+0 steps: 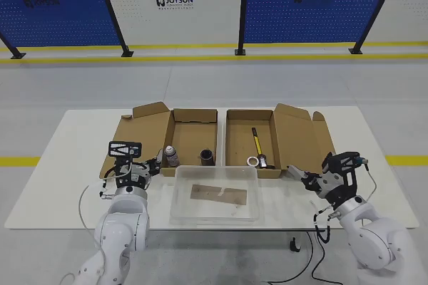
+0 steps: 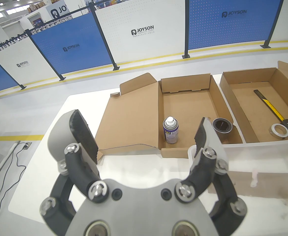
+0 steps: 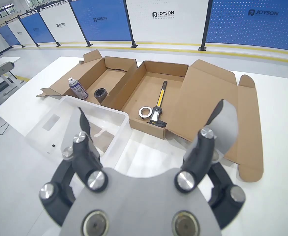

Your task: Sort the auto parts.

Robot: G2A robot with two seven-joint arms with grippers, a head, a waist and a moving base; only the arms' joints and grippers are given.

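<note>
Left claw (image 2: 140, 121) and right claw (image 3: 150, 108) hover wide open, empty, flanking the clear bin (image 1: 215, 168). I note spray can (image 2: 171, 131) and black sleeve (image 2: 222, 125) upright in left box (image 1: 192, 139); caliper (image 3: 159, 99) and ring (image 3: 140, 111), possibly tape, in right box (image 1: 239, 142).

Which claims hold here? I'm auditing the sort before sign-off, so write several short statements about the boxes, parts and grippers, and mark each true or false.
1. The clear bin sits nearer the robot than both boxes. True.
2. The spray can stands upright in the left box. True.
3. The caliper lies in the clear bin. False: it lies in the right box, beside the silver ring.
4. The left gripper and right gripper are both open, holding nothing. True.
5. The black sleeve shares a box with the caliper. False: it sits in the left box with the spray can.
</note>
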